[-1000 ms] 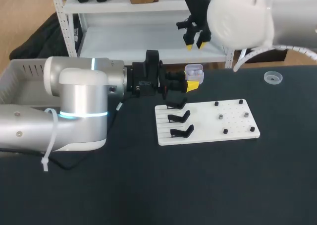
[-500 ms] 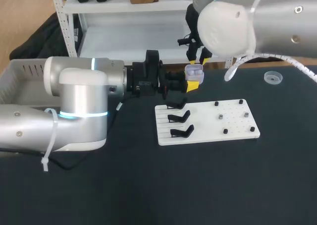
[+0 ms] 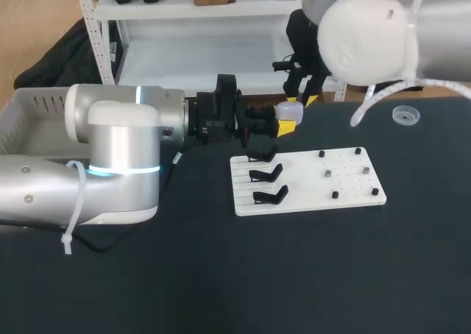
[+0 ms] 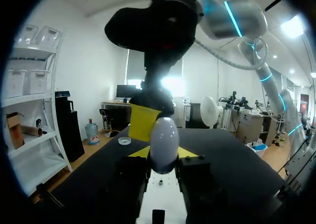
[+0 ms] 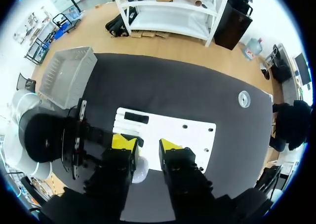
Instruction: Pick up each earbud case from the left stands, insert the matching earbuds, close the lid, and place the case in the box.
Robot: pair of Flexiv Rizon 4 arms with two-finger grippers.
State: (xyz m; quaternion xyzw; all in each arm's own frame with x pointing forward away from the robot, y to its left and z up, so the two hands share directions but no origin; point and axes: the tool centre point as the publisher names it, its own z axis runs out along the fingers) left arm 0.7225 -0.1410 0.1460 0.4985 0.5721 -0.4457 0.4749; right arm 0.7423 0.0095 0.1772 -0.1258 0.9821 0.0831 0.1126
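Observation:
A white earbud case point(image 3: 289, 111) with its lid down is held in the air behind the white stand plate point(image 3: 305, 194). My left gripper point(image 3: 283, 125) is shut on it from two sides. In the left wrist view the case point(image 4: 164, 144) stands upright between the yellow tips of that gripper point(image 4: 164, 153). My right gripper point(image 3: 302, 97) hangs just above the case, its fingers slightly apart and holding nothing. One yellow right fingertip point(image 4: 144, 123) touches the case top. From the right wrist, the right gripper point(image 5: 146, 144) is open, with the case point(image 5: 140, 168) partly under one finger.
Three black stands point(image 3: 265, 174) sit on the plate's left part and small pegs point(image 3: 327, 173) on its right. A grey basket point(image 3: 29, 113) stands at the far left. A small clear dish point(image 3: 405, 115) lies at the back right.
My right gripper came down onto the case and its fingers narrowed a little. The case lid, open a second ago, is now down. The left arm has kept still.

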